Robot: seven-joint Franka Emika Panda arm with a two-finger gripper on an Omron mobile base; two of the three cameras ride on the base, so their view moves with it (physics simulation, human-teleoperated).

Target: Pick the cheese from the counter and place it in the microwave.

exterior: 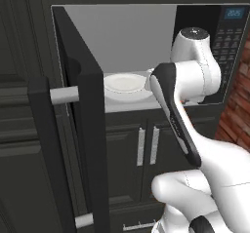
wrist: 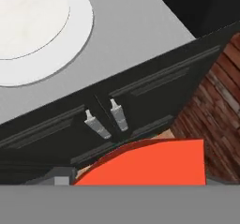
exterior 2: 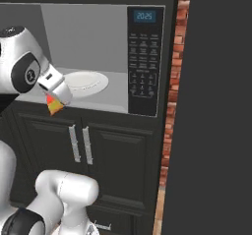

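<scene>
The microwave [exterior: 122, 37] stands open, its door [exterior: 78, 129] swung out to the left. A white round plate [exterior 2: 83, 81] lies on its light grey floor [wrist: 131, 35]. My gripper [exterior 2: 55, 101] hangs just in front of the microwave's lower front edge, left of the plate, shut on the cheese [exterior 2: 54, 106]. The cheese is a small orange wedge with a red rind. In the hand view the cheese [wrist: 150, 164] covers the fingertips, with the plate [wrist: 33, 26] above it. The counter is out of view.
Dark cabinet doors with silver handles [exterior 2: 81, 144] sit under the microwave. The keypad [exterior 2: 142, 57] is on its right side. A brick wall [exterior 2: 174, 81] and a tall dark panel [exterior 2: 216, 106] close the right. The door's bar handle [exterior: 41, 144] juts out at the left.
</scene>
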